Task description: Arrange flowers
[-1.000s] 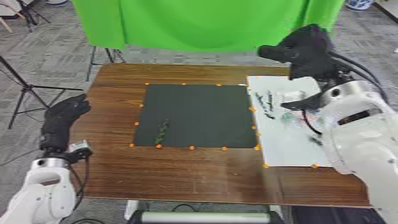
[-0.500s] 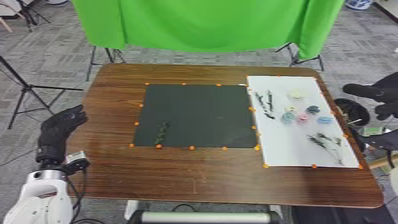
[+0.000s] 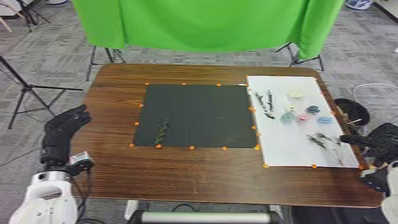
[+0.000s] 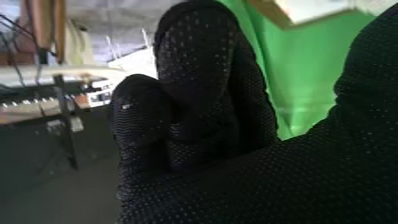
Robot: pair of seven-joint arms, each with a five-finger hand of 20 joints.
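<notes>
Has fingers loosely open on black-gloved left hand (image 3: pixel 60 131) and black-gloved right hand (image 3: pixel 380 142) — has leafy green sprig (image 3: pixel 163 133) on square black mat (image 3: pixel 204 110), small pastel flowers (image 3: pixel 303 117) on white rectangular sheet (image 3: pixel 282 145).

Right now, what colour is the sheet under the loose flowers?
White; the sheet shows best in the head view.

The head view looks forward and down over the surface (image 3: pixel 178 175); the right wrist view, close behind fingers (image 4: pixel 197 55), shares the green cloth (image 3: pixel 209 25).
</notes>
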